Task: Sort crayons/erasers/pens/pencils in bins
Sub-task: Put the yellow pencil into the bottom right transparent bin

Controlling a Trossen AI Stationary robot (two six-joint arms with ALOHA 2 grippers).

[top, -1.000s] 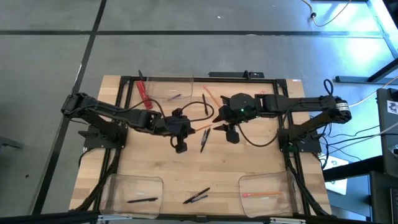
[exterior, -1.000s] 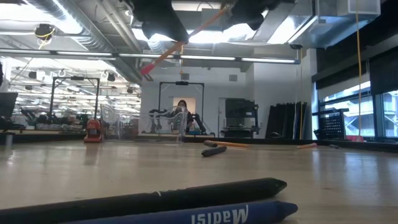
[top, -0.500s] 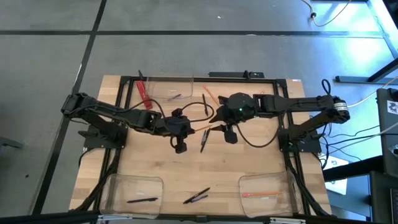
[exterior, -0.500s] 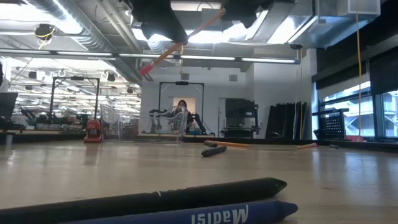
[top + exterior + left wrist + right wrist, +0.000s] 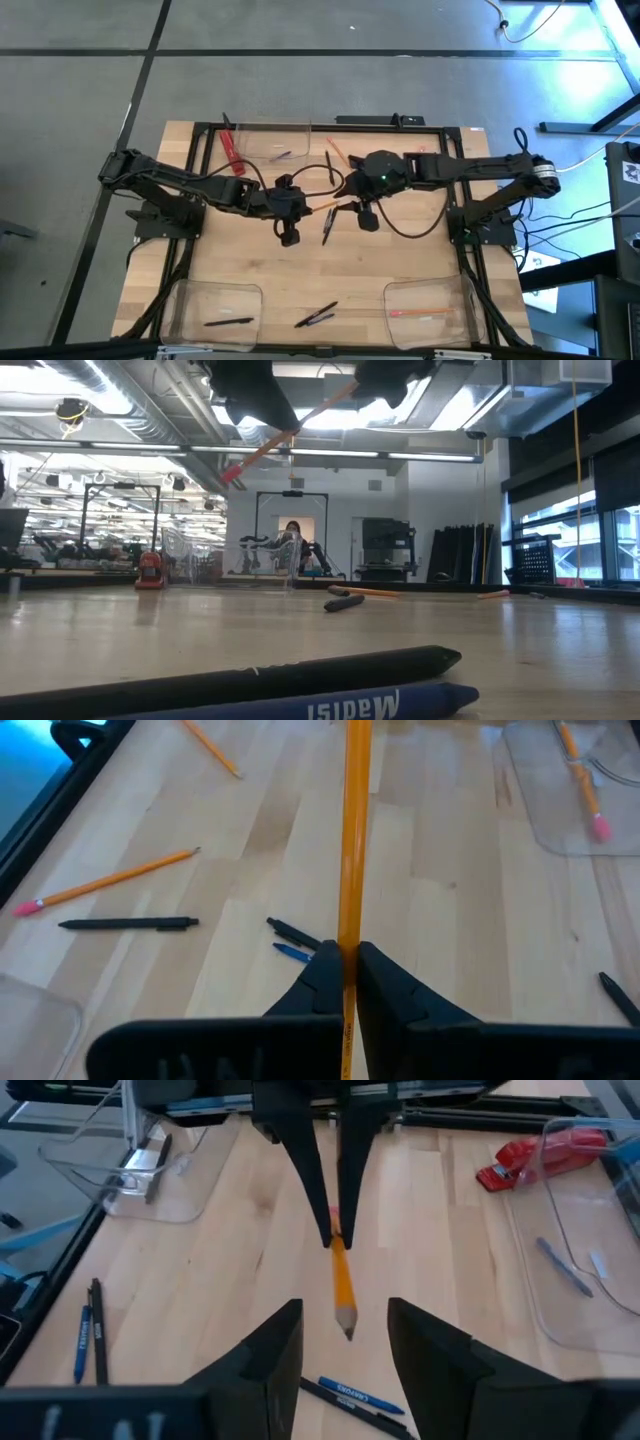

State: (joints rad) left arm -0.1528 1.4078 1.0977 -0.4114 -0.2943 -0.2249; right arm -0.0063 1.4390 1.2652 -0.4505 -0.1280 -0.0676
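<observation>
High above the table's middle, my left gripper is shut on an orange pencil. The pencil's sharpened tip points at my right gripper. That gripper is open, and its fingers stand on either side of the tip without touching it. Loose pens and another pencil lie on the table. Three clear bins stand at near left, near right and far left. My left gripper pinches the pencil's shaft between its two fingertips, near the middle of the shaft. The fingers slant down from the table's left and lie across the pencil. The pencil is lifted clear and tilted, its sharpened end higher, toward my right gripper.
A pen and a blue crayon lie at the table's near edge. The near-right bin holds a pencil, the near-left one a pen. A red flat thing lies by the far bin. Black frame rails edge the table.
</observation>
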